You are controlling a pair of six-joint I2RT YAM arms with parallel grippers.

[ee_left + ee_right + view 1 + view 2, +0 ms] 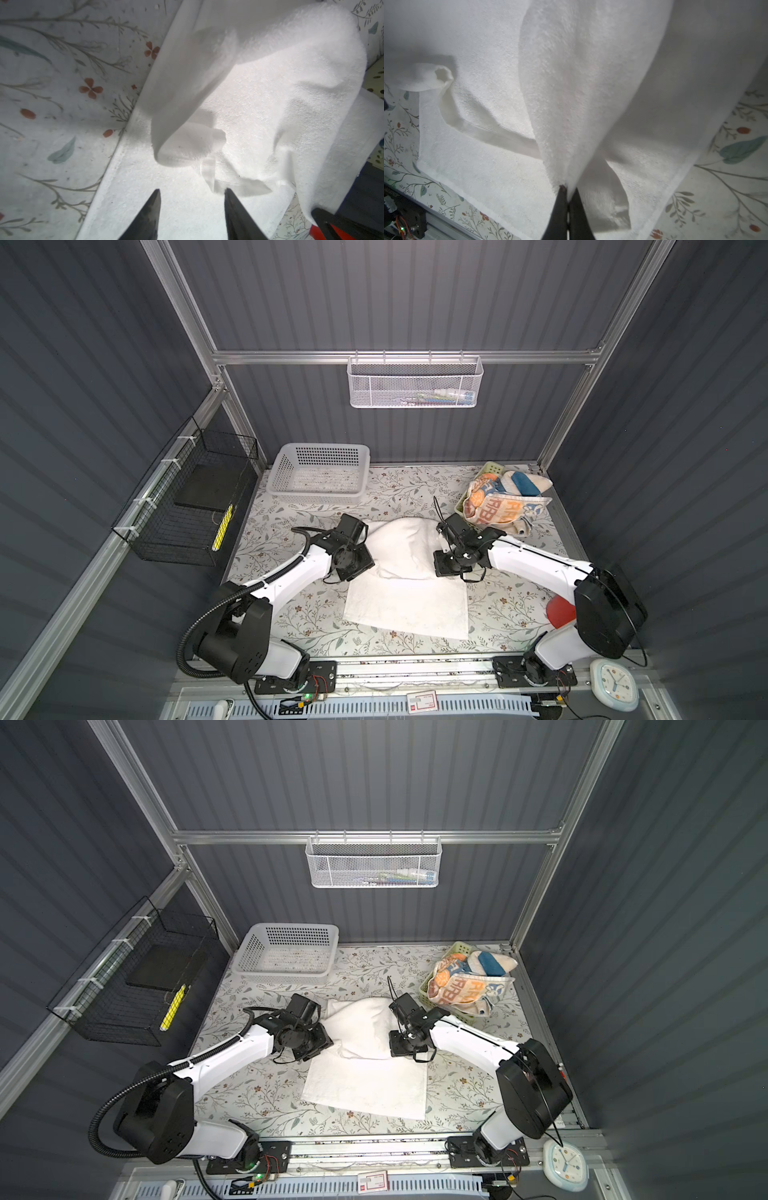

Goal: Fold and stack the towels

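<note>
We see the right gripper (568, 190) clenched tight on a raised fold of the white towel (405, 601), while the left gripper (192, 191) holds its fingers (151, 207) apart over the flat cloth and grasps nothing. The towel lies in the middle of the flowered table covering (291, 614) between both arms, its near half flat and its far half lifted into a hump. The coloured towels (498, 499) sit bunched at the far right.

Bare covering (299, 618) flanks the white towel (407, 605); the white basket (279, 472) and a towel-heaped green basket (493, 468) crowd the far corners.
</note>
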